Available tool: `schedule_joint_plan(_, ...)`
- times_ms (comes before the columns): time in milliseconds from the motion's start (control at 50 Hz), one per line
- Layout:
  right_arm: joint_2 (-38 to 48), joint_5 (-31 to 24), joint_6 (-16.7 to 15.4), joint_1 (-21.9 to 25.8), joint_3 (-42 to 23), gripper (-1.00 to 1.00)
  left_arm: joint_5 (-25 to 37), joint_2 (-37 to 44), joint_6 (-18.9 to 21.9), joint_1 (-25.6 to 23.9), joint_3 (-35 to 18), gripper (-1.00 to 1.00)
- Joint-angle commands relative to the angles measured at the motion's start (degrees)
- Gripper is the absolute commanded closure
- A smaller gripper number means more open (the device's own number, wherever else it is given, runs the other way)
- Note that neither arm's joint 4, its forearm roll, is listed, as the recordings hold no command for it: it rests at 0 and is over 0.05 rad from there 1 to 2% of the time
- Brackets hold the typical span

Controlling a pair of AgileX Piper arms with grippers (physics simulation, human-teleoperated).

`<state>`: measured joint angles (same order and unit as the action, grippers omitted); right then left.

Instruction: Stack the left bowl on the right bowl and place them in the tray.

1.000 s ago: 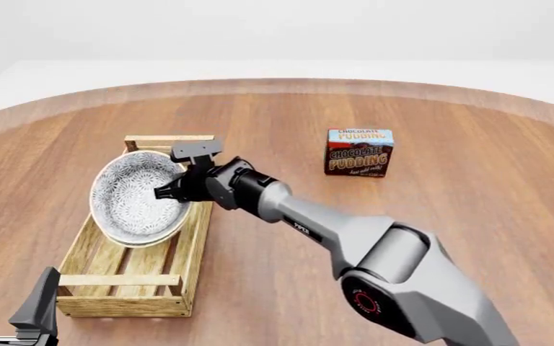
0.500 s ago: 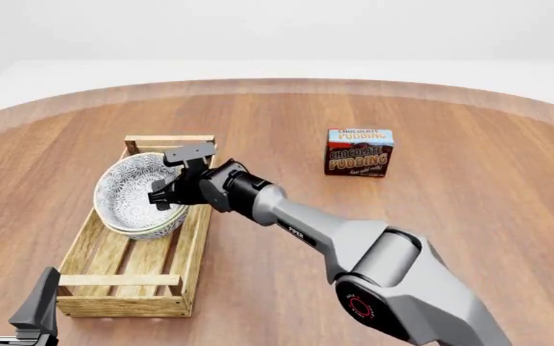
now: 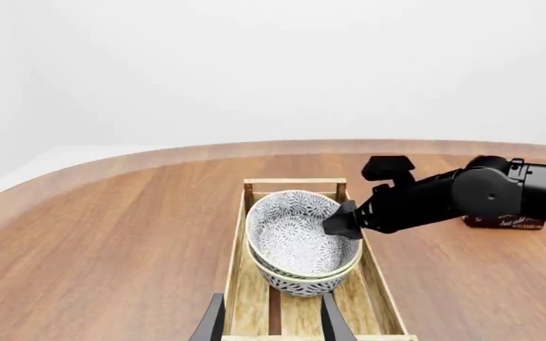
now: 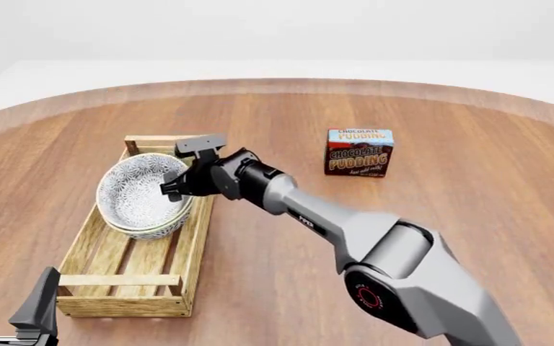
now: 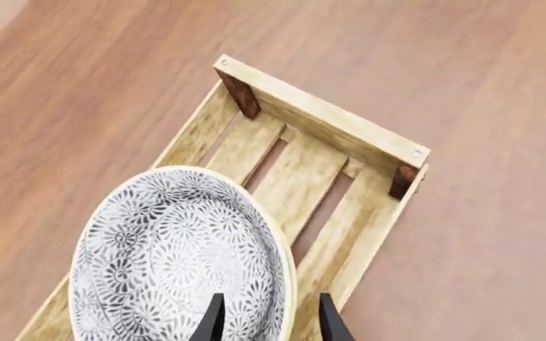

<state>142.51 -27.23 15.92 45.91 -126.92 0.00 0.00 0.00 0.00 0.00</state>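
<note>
Settled level since a second ago: stacked bowls [image 4: 141, 198] now seated in tray [image 4: 121, 294], toward its far end; right hand [image 4: 175, 189] pinching the stack's right rim, release pending; left hand [image 4: 8, 306] idle, parted, empty

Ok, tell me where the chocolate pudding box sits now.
In the front view, the chocolate pudding box stands upright on the table, right of the tray and beyond the right arm.
</note>
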Motion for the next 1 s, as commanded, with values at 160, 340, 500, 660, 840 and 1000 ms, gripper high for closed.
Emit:
schedule_joint_plan(160,-4.63,-1.35,-0.65,-3.47,3.53,-1.0,0.0,0.0,0.0,0.0,0.0,-1.0)
schedule_joint_plan(340,-12.23,-0.46,-2.79,-4.5,7.54,-1.0,0.0,0.0,0.0,0.0,0.0,-1.0)
schedule_joint_plan(500,-19.57,1.02,-1.34,-2.47,12.05,-1.0,0.0,0.0,0.0,0.0,0.0,-1.0)
schedule_joint_plan(660,-26.5,4.09,-4.91,-2.22,17.38,-1.0,0.0,0.0,0.0,0.0,0.0,-1.0)
schedule_joint_plan(840,-32.9,7.48,-5.02,-2.73,24.23,-1.0,0.0,0.0,0.0,0.0,0.0,-1.0)
schedule_joint_plan(1000,-37.67,10.0,-5.29,-3.56,29.95,-1.0,0.0,0.0,0.0,0.0,0.0,-1.0)
